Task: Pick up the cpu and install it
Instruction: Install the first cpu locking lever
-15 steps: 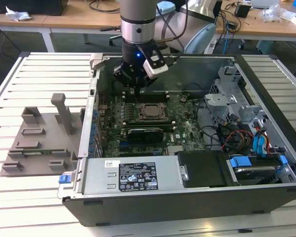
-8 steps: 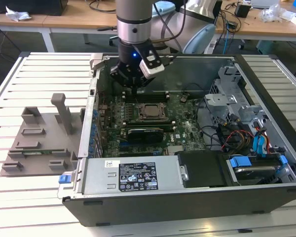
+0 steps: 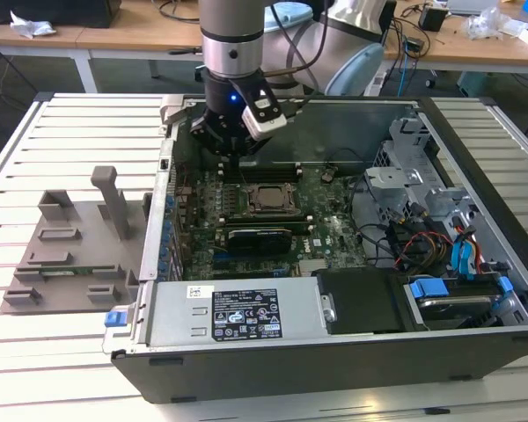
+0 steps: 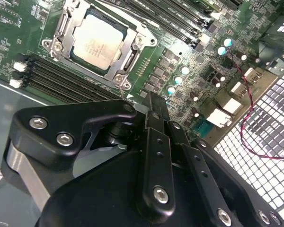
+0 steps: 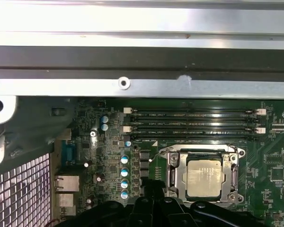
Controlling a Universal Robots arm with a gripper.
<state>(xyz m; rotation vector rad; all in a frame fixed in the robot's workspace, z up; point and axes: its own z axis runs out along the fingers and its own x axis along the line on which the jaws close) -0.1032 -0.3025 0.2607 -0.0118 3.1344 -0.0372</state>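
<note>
The cpu (image 3: 266,199) is a small square chip with a silvery top, lying flat in the metal socket frame on the green motherboard (image 3: 334,233) inside the open computer case. It also appears in both wrist views (image 4: 97,41) (image 5: 204,177). My gripper (image 3: 238,158) hangs just above the board beside the socket, toward the case's far wall. Its black fingers come together at the tips (image 4: 151,101) (image 5: 151,185) with nothing between them, and they do not touch the cpu.
A grey plastic tray with upright pegs (image 3: 70,255) lies on the slatted table at the exterior view's left. Memory slots (image 5: 194,120) run beside the socket. A power supply (image 3: 238,312), a drive cage (image 3: 458,264) and loose cables (image 3: 405,242) crowd the case's near and right sides.
</note>
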